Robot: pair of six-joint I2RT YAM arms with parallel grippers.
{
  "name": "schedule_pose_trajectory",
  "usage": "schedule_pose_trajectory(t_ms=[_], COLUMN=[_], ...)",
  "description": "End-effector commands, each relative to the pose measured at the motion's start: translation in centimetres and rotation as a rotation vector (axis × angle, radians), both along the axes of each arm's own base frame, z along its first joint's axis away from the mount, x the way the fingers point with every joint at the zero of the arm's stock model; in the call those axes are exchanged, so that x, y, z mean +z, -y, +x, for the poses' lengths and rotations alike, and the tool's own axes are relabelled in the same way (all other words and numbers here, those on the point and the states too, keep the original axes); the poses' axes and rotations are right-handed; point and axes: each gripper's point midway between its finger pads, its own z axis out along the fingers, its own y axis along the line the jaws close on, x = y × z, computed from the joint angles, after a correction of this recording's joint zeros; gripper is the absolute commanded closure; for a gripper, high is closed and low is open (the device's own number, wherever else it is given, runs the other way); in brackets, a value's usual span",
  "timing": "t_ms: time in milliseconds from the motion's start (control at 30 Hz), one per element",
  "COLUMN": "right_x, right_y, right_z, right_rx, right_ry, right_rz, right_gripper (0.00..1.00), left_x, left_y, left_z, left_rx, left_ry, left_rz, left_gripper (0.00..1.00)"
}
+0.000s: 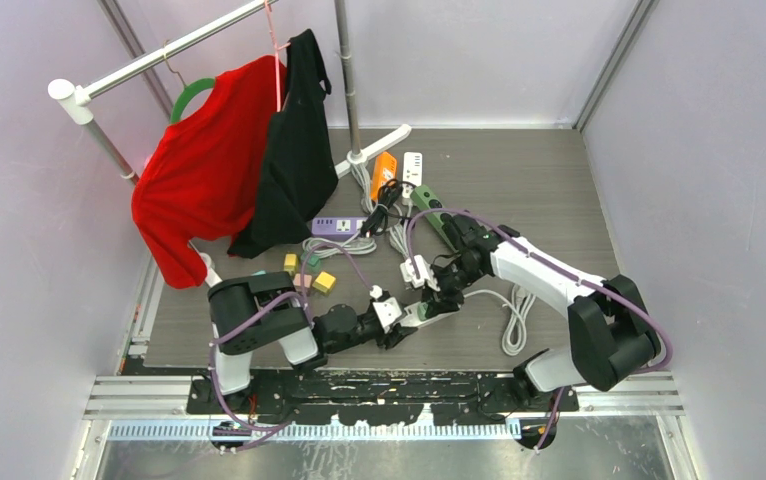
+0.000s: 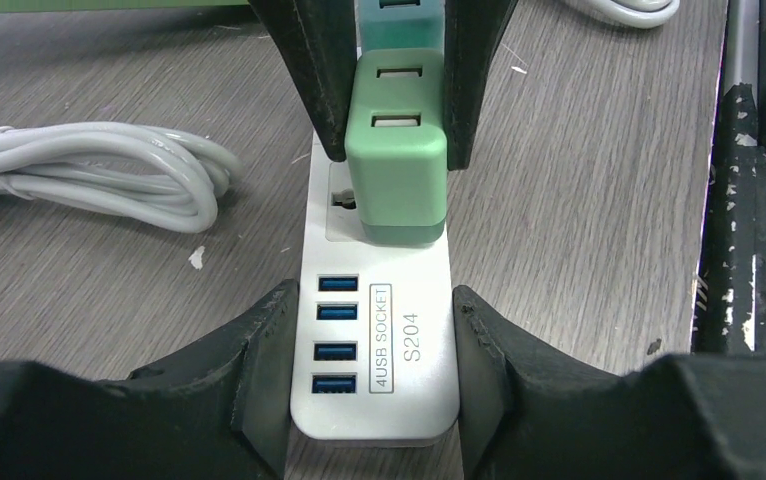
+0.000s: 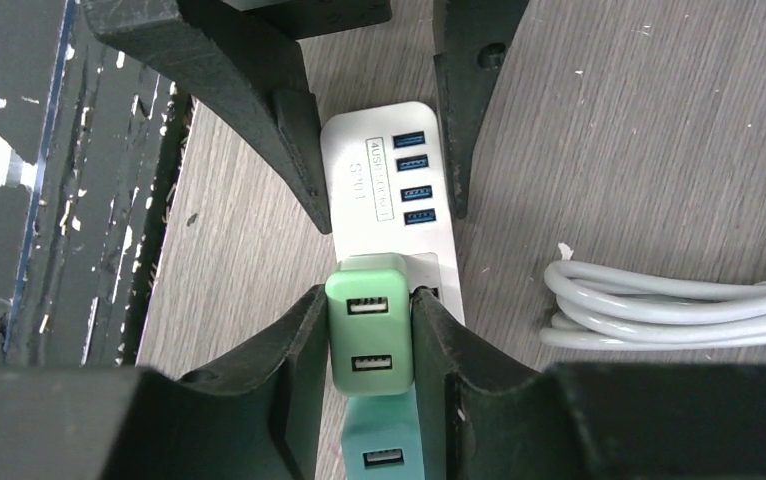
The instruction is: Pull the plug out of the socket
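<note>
Black fingers (image 2: pixel 249 400) of the left gripper (image 2: pixel 373 305) filled the bottom of the left wrist view. Their matte, rough-edged pads pressed against both long sides of the socket strip (image 2: pixel 419 400), clamping it flat on the table (image 2: pixel 599 220). Beyond them the right gripper (image 3: pixel 369 335) was clenched on the green plug (image 2: pixel 399 160), one finger against each side. That plug, a smooth rounded block with two USB slots on its upper face, stood at the strip's outlet, just past the USB ports. Its prongs were hidden under its body, so how deeply it sat could not be told. A teal adapter (image 3: pixel 379 455) stood right behind it, cut off by the frame edge in both wrist views, with one slot showing for certain. The strip was glossy white plastic with rounded corners, carrying four blue USB ports in a row and the print "4USB SOCKET S204"; its far end was hidden behind the plugs. One bundled white cable (image 2: pixel 109 175), tied with a loop, lay beside it on the grey wood-grain surface. In the top view the plug was just a small green patch between the grippers. Farther back lay what looked like four other power strips (image 1: pixel 339 226) among tangled leads, with a red garment (image 1: pixel 204 165) and a black garment (image 1: pixel 294 150) hanging from a rail (image 1: pixel 159 52).
</note>
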Motion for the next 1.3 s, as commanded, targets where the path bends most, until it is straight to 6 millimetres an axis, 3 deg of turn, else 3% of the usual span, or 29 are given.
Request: schedule_pose_trajectory(t_ms=[0, 133, 267, 467, 667, 833, 1000, 1267], right_x=[1.1, 0.8, 1.0, 1.9, 2.1, 2.0, 2.5, 2.3], right_y=[1.6, 1.2, -0.6, -2.0, 0.0, 1.5, 0.6, -1.7], right_z=[-0.6, -3.1, -3.5, -0.2, 1.3, -1.1, -3.4, -2.5], right_rx=[0.087, 0.235, 0.235, 0.063, -0.012, 0.132, 0.229, 0.163], right_ry=[0.066, 0.046, 0.020, 0.052, 0.079, 0.086, 0.039, 0.026], right_rz=[0.017, 0.063, 0.080, 0.070, 0.055, 0.064, 0.140, 0.129], right_gripper=[0.99, 0.99, 0.99, 0.99, 0.99, 0.99, 0.99, 0.99], left_x=[-2.6, -2.6, -2.7, -2.8, -2.8, -2.9, -2.8, -3.0], left_y=[-1.0, -1.0, -0.9, -0.9, -0.8, -0.9, -0.8, -0.7], left_z=[-0.6, -0.7, -0.7, -0.8, -0.8, -0.8, -0.8, -0.8], left_rx=[-0.019, -0.022, -0.022, -0.027, -0.029, -0.030, -0.032, -0.035], left_ry=[-0.011, -0.014, -0.017, -0.020, -0.020, -0.023, -0.022, -0.027], left_rz=[0.093, 0.094, 0.094, 0.097, 0.096, 0.097, 0.095, 0.103], left_gripper=[1.00, 1.00, 1.00, 1.00, 1.00, 1.00, 1.00, 1.00])
